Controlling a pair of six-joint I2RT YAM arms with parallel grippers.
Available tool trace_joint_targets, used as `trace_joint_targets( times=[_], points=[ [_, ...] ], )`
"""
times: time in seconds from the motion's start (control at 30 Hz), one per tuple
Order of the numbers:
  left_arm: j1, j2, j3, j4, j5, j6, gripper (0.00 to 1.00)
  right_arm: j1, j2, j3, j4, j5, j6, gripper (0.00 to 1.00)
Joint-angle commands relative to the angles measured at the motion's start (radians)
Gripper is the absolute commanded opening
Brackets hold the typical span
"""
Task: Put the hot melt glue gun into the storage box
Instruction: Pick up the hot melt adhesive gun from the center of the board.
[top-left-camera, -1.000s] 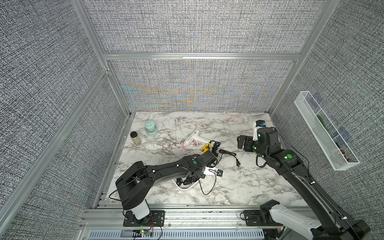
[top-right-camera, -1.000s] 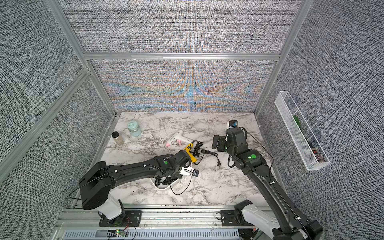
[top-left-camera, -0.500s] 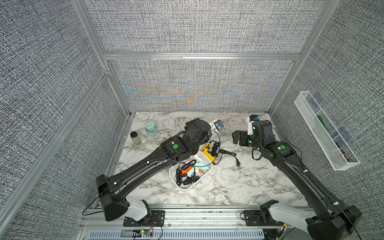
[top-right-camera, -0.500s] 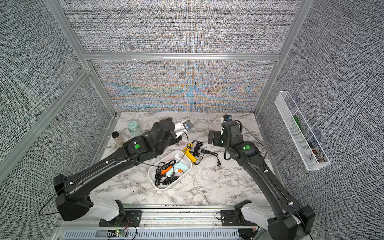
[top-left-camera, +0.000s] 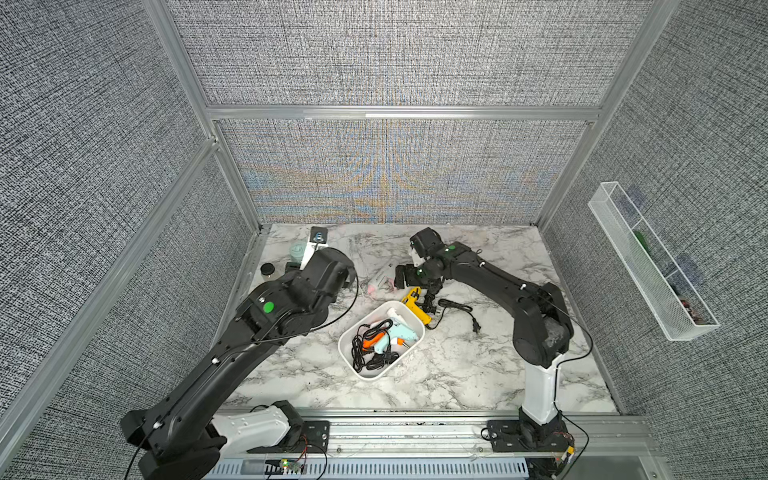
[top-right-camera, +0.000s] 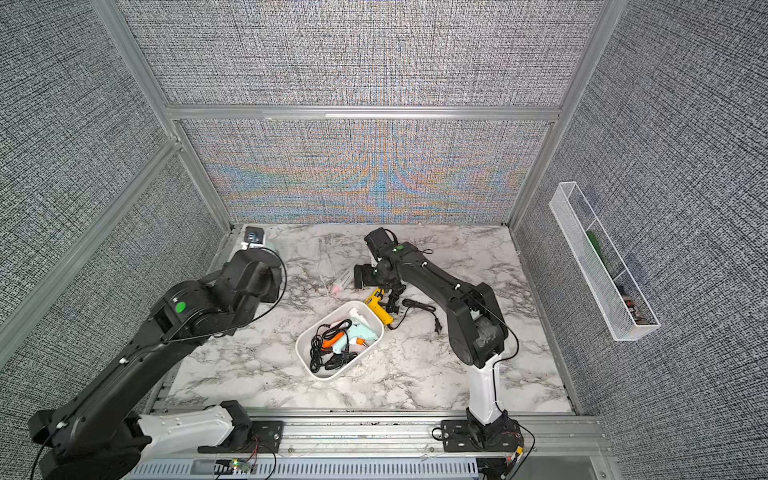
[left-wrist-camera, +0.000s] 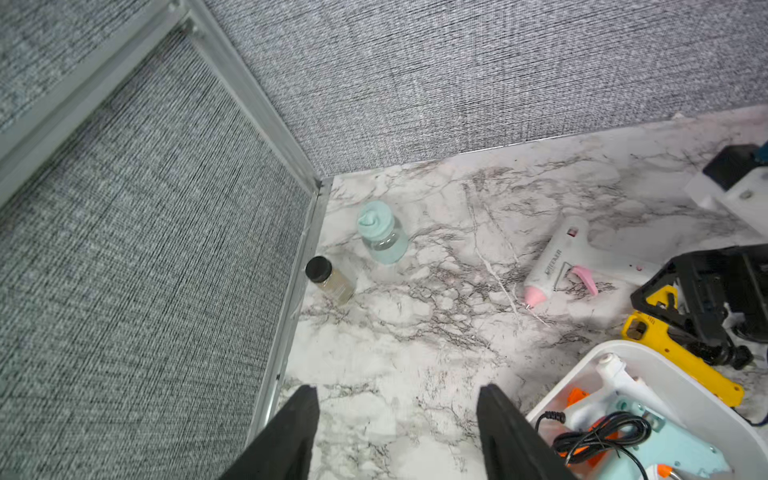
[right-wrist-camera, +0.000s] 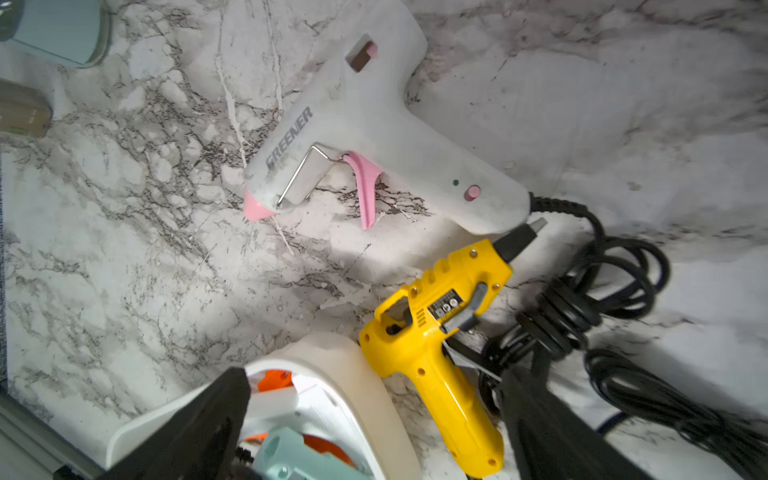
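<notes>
The storage box (top-left-camera: 370, 377) (top-right-camera: 328, 377), a white tub, sits mid-table and holds a pale blue and white glue gun (top-left-camera: 395, 330) with orange parts among black cords. A yellow glue gun (top-left-camera: 417, 309) (right-wrist-camera: 432, 345) lies on the table against the box's far corner. Just behind it lies a white glue gun with a pink trigger (right-wrist-camera: 374, 124) (left-wrist-camera: 565, 257). My right gripper (right-wrist-camera: 374, 374) (top-left-camera: 409, 278) is open, low over the yellow gun's handle and the box corner. My left gripper (left-wrist-camera: 397, 390) is open over bare marble to the left of the box.
A teal-capped jar (left-wrist-camera: 380, 232) and a small black-capped bottle (left-wrist-camera: 328, 276) stand near the back left corner. Coiled black cords (top-left-camera: 457, 309) trail right of the yellow gun. A long white wire-mesh tray (top-left-camera: 652, 266) hangs on the right wall.
My left arm has lifted off the box and swung back to the left, uncovering it. My right arm has moved left and down over the yellow gun.
</notes>
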Motion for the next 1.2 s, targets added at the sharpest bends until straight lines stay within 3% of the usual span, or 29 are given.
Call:
trace_joint_targets(
  times=[0.0, 0.53, 0.63, 0.73, 0.83, 1.0, 1.17],
  points=[
    [0.016, -0.027, -0.008, -0.097, -0.011, -0.113, 0.65, 0.003, 0.044, 0.014, 0.000, 0.023, 0.104, 0.99],
    [0.042, -0.066, -0.061, -0.103, 0.020, -0.112, 0.59, -0.002, 0.171, 0.016, 0.025, 0.131, 0.229, 0.71],
    [0.045, -0.059, -0.058, -0.105, 0.028, -0.107, 0.58, -0.005, 0.194, 0.023, 0.026, 0.132, 0.226, 0.58],
    [0.048, -0.053, -0.054, -0.103, 0.033, -0.103, 0.58, -0.007, 0.198, 0.021, 0.029, 0.144, 0.223, 0.36],
    [0.051, -0.051, -0.050, -0.097, 0.040, -0.100, 0.58, -0.008, 0.195, 0.029, 0.017, 0.163, 0.209, 0.22],
    [0.055, -0.045, -0.045, -0.094, 0.048, -0.100, 0.57, -0.008, 0.145, 0.056, -0.024, 0.216, 0.164, 0.10],
    [0.057, -0.043, -0.041, -0.099, 0.043, -0.098, 0.57, 0.000, 0.006, 0.095, -0.088, 0.254, 0.095, 0.01]
  ],
)
